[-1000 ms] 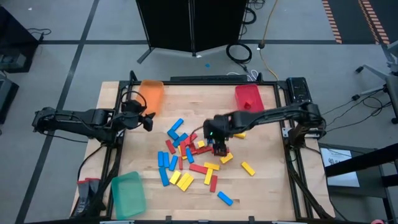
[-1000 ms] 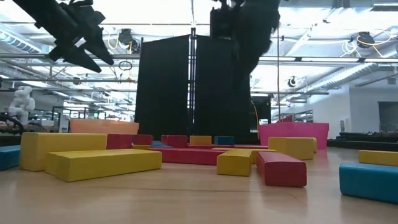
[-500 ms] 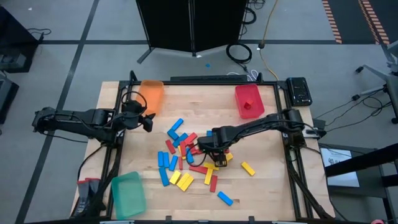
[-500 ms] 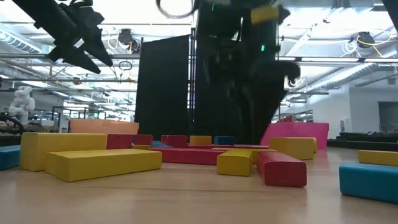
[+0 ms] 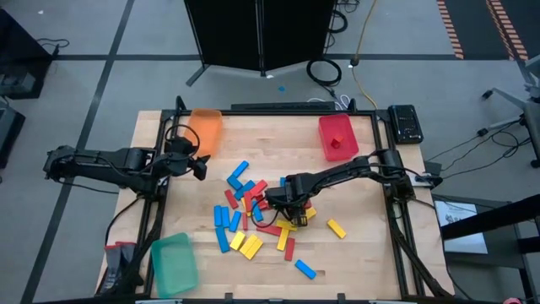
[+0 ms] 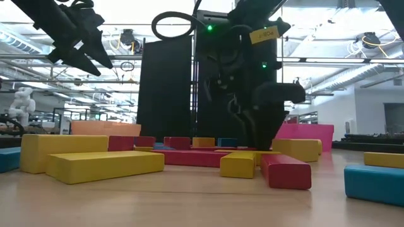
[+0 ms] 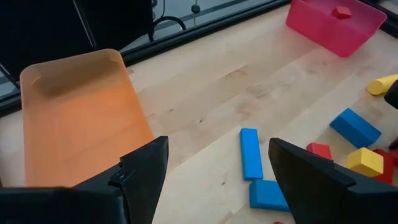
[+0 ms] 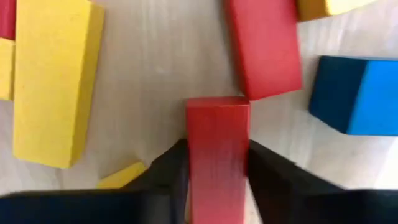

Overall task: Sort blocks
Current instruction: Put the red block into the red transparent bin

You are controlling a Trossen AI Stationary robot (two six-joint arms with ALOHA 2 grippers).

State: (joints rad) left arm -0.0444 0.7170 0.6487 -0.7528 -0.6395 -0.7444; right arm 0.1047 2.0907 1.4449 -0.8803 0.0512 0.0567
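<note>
Reaching down into the middle of the block pile, our right tool (image 5: pixel 281 205) was low on the surface (image 5: pixel 354 253), and our wrist view showed its two fingers (image 8: pixel 165 171) pressed against both long sides of a red block (image 8: pixel 217 149), so we judged it clenched on that block, apparently to lift one piece clear of its neighbours. A second red block (image 8: pixel 264 46) sat just beyond the gripped one, a blue block (image 8: pixel 360 93) lay to one side and a long yellow block (image 8: pixel 53 81) to the other, all apart from the fingers, which probably explains why we came in along the narrow gap. The rest of the blocks (image 5: pixel 245 232) were scattered mid-surface, unsorted. The red tray (image 5: pixel 337 135) at the far right corner held what looked like one red piece, so we judged it the likely destination. The orange tray (image 5: pixel 205 129) at the far left and the green tray (image 5: pixel 175 263) at the near left corner looked empty. Our left tool (image 5: pixel 199 165) hovered beside the orange tray with fingers spread and nothing between them, parked out of the way, as we read it.
</note>
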